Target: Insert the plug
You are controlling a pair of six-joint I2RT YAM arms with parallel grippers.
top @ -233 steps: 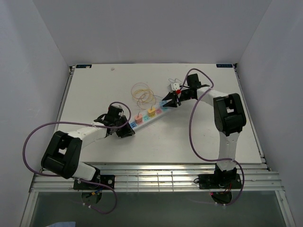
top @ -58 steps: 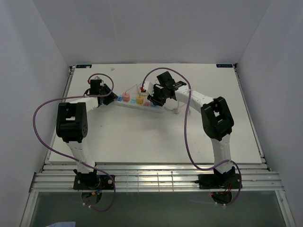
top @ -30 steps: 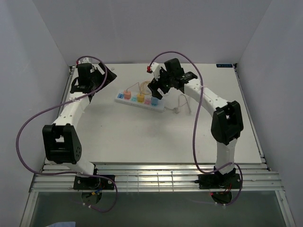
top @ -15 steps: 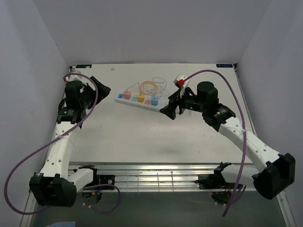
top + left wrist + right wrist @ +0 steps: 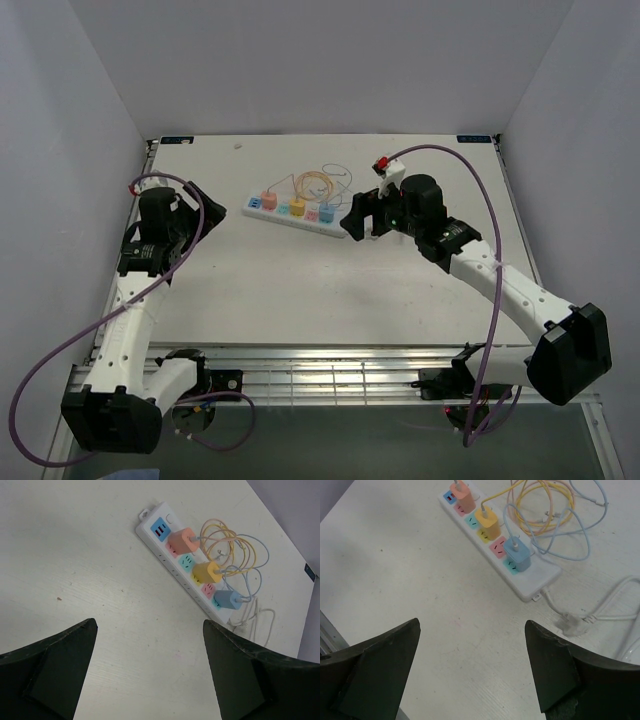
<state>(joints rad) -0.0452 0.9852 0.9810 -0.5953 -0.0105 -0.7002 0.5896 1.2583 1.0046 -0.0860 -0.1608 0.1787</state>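
Right gripper (image 5: 471, 640) and left gripper (image 5: 149, 635) both standing wide, gripping nothing; blue plug (image 5: 517, 555) sitting in power strip (image 5: 538, 582), lying ahead, apart.

White power strip (image 5: 172, 565) flat on table (image 5: 75, 555), far-centre, lying diagonal. Blue USB panel (image 5: 160, 529) at one end; pink and teal sockets along its length.

Three cube plugs seated upright in a row:
- salmon-pink plug (image 5: 182, 540) beside USB panel
- yellow plug (image 5: 207, 571) in middle
- blue plug (image 5: 227, 600) nearest cord end

Free sockets show between plugs. Thin cable from each plug top runs into loose cable coil (image 5: 540, 525), yellow and pale blue loops, just beside strip. Strip's own white cord (image 5: 572, 623) leaves end past blue plug, curling on table.
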